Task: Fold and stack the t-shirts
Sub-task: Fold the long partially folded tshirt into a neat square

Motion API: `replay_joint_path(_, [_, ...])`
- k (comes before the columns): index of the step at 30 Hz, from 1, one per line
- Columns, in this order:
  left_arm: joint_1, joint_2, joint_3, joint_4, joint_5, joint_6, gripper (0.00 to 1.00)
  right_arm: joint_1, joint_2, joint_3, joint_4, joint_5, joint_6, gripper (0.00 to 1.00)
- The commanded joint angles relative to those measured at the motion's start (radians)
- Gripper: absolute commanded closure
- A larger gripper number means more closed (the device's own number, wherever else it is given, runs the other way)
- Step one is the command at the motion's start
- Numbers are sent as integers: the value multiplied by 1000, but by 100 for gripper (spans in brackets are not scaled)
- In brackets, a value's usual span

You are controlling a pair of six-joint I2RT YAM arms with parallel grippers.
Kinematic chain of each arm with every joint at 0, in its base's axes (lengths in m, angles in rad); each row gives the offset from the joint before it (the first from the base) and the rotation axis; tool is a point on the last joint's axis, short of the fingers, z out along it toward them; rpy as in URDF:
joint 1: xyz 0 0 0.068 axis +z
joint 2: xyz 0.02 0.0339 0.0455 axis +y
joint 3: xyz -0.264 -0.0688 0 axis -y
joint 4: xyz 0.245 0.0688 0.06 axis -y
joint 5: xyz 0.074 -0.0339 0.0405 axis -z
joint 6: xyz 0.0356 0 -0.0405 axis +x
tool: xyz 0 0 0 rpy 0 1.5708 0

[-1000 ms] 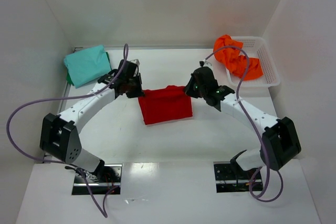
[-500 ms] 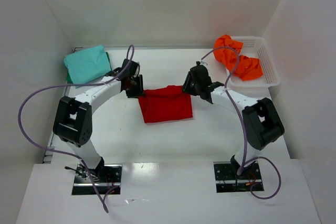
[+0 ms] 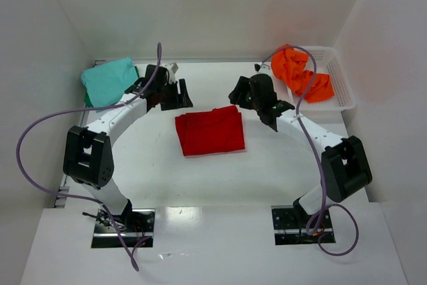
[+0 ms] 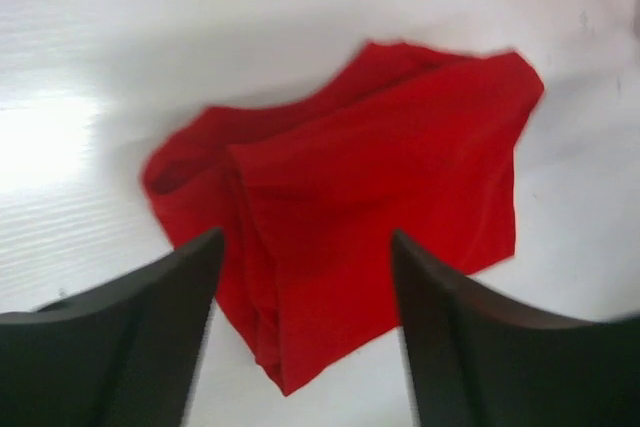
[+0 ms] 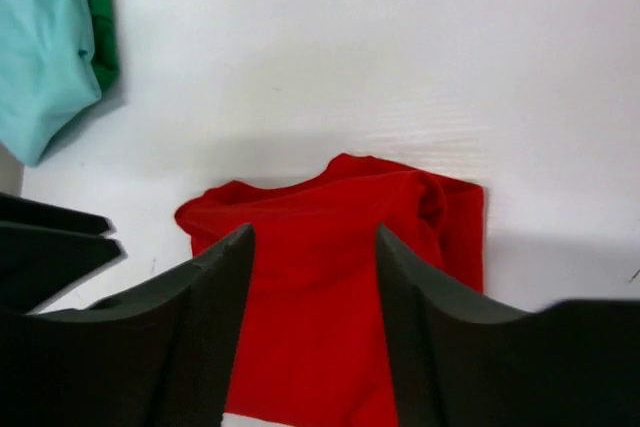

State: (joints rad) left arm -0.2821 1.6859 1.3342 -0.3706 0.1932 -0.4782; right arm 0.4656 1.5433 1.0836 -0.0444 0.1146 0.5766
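I see a plain bright red t-shirt [image 3: 209, 133] at the middle of the white table [image 3: 267, 171]. A plain teal t-shirt [image 3: 110, 81], with green cloth [image 5: 100, 32] showing at its edge, is at the far left corner. An orange t-shirt [image 3: 301, 73] is in a white mesh basket [image 3: 340, 88] at the far right corner. My left gripper [image 4: 307, 237] and right gripper [image 5: 312, 230] are black.

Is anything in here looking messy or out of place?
Only the orange t-shirt: it sits crumpled in the white basket at the far right, bulging over its rim, unlike the folded red t-shirt and teal t-shirt.
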Motion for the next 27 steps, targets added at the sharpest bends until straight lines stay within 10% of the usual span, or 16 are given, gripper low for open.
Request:
replay_joint_path(1, [-19, -20, -88, 73, 176, -6, 30, -7, -60, -62, 90, -29, -18, 46])
replay_joint_path(4, [-40, -29, -151, 125, 207, -42, 54, -7, -46, -116, 109, -67, 3, 78])
replay_joint_path(9, [-40, 10, -171, 197, 269, -54, 89, -7, 41, -104, 137, -151, 16, 100])
replay_joint_path(27, [-3, 297, 22, 167, 206, -23, 91, -28, 256, 2, 135, -12, -15, 100])
